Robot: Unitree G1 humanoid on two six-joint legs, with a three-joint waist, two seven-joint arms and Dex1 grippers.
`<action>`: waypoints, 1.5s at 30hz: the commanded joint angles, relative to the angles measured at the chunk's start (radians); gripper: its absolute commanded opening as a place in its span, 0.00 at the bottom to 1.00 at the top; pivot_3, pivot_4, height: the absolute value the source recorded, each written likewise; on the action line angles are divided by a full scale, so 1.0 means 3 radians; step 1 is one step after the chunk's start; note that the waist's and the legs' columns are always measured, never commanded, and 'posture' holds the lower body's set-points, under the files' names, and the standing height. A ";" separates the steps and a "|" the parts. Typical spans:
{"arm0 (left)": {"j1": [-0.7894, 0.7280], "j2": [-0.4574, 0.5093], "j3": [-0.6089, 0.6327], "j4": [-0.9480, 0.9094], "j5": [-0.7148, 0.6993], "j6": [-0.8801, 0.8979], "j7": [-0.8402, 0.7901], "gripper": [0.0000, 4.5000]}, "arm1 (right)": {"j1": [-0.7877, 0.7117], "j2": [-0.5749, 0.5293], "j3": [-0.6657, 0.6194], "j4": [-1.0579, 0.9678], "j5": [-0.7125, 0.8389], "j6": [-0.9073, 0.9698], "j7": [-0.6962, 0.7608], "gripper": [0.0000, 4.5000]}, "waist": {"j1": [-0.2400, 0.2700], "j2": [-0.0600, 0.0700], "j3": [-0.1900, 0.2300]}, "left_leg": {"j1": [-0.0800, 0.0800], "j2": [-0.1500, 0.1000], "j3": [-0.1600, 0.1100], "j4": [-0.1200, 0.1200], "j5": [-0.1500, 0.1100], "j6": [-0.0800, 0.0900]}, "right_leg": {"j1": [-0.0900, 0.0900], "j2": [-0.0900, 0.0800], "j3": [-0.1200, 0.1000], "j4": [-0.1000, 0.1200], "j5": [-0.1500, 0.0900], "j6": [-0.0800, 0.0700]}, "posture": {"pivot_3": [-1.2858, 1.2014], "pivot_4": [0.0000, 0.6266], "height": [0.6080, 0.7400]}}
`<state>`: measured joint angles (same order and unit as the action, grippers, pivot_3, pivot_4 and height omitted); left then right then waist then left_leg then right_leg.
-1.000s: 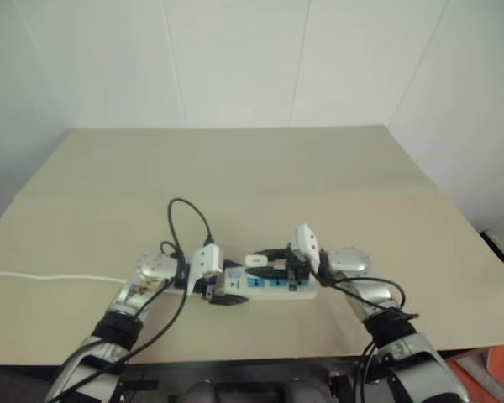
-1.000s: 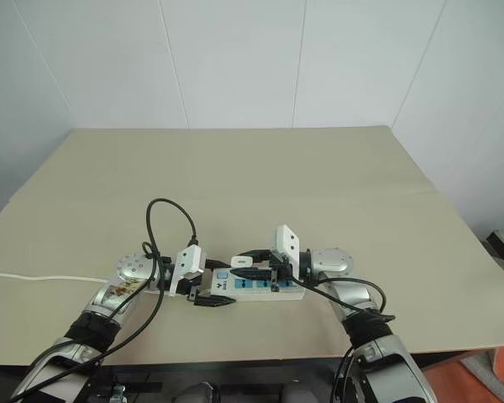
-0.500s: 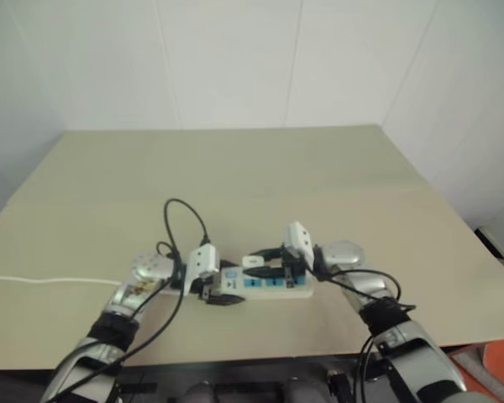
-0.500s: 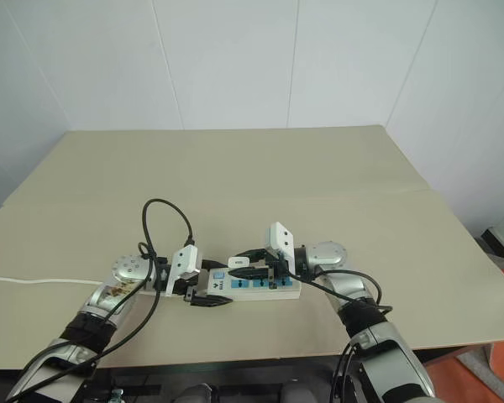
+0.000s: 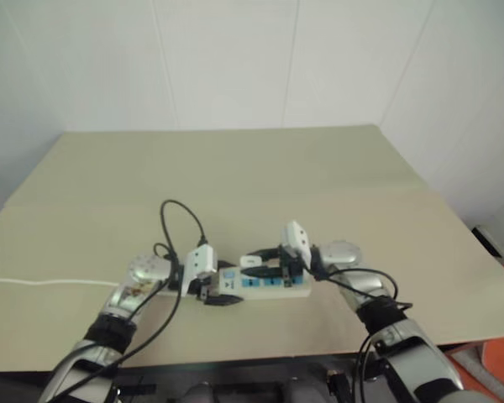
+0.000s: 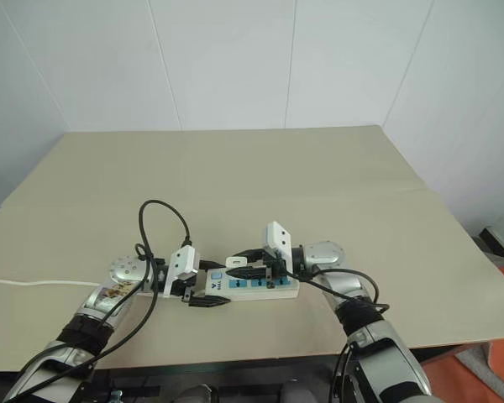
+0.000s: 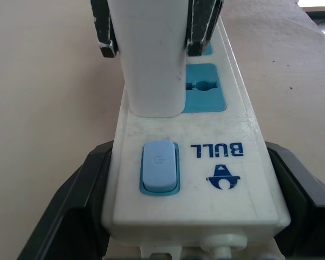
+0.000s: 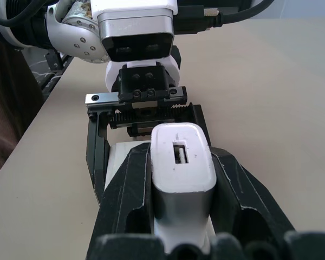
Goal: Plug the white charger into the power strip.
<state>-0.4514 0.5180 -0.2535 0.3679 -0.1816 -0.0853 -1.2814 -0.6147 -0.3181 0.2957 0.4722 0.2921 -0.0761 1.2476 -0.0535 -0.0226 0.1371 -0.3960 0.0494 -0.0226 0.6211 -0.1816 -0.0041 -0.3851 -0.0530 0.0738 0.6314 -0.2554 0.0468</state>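
Beige worktop (image 6: 319,168) with everything bunched up at the near edge, roughly in the middle. The power strip (image 6: 273,288) lies flat there, running left to right, with its switch end on the left. In the left wrist view you can see the pale blue switch (image 7: 160,167) and a blue socket panel (image 7: 205,95) just past it.

The left pincer (image 6: 203,290) is clamped on the switch end of the strip, one black finger on each long side. You can see both fingers (image 7: 70,206) hugging the white casing in the left wrist view.

The right pincer (image 6: 245,270) comes in from the right, pointing left over the strip, and it's closed on the white charger (image 8: 181,160), black fingers pressed against both its sides. The charger (image 6: 234,262) sits right over the strip, close to the switch. In the left wrist view its bottom end meets the strip's top face beside the switch, but I can't tell if the prongs are actually seated in a socket.

A thin white cord (image 6: 34,282) trails off along the worktop to the far left edge. Further back is just the bare worktop, then a white wall (image 6: 227,59).
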 commanded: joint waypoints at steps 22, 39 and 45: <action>-0.0055 -0.0001 0.0082 0.0046 -0.0106 0.0103 -0.0130 0.99 | 0.0242 -0.0421 -0.0296 -0.0359 -0.0069 0.0411 0.0056 1.00 | 0.0053 -0.0002 0.0000 | -0.0008 -0.0001 -0.0001 -0.0012 0.0000 0.0000 | -0.0009 0.0000 -0.0002 -0.0004 -0.0003 -0.0004 | 0.52 0.24 1.00; 0.0138 0.0859 0.0775 -0.0692 -0.0766 0.0687 -0.0708 0.99 | 0.0759 -0.1428 -0.1131 -0.1303 0.0354 0.0819 0.0106 1.00 | 0.0082 -0.0001 0.0022 | -0.0032 -0.0003 0.0000 -0.0023 0.0000 0.0000 | -0.0031 -0.0003 -0.0004 -0.0013 -0.0003 -0.0005 | 0.52 0.24 1.00; 0.0423 0.1241 0.1101 -0.0954 -0.0945 0.0874 -0.0771 0.99 | 0.1119 -0.1709 -0.1419 -0.1516 0.0434 0.0830 0.0115 1.00 | 0.0098 -0.0001 0.0031 | -0.0032 -0.0003 0.0001 -0.0026 0.0000 0.0000 | -0.0034 -0.0005 -0.0004 -0.0014 -0.0010 0.0002 | 0.52 0.24 1.00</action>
<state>-0.3275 0.8664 0.0297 0.1198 -0.4363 0.1655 -1.5071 -0.2805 -0.8116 -0.0759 0.0593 0.3957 0.1697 1.2780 -0.0243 -0.0227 0.1465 -0.4054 0.0485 -0.0220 0.6135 -0.1815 -0.0042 -0.3953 -0.0544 0.0726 0.6274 -0.2585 0.0477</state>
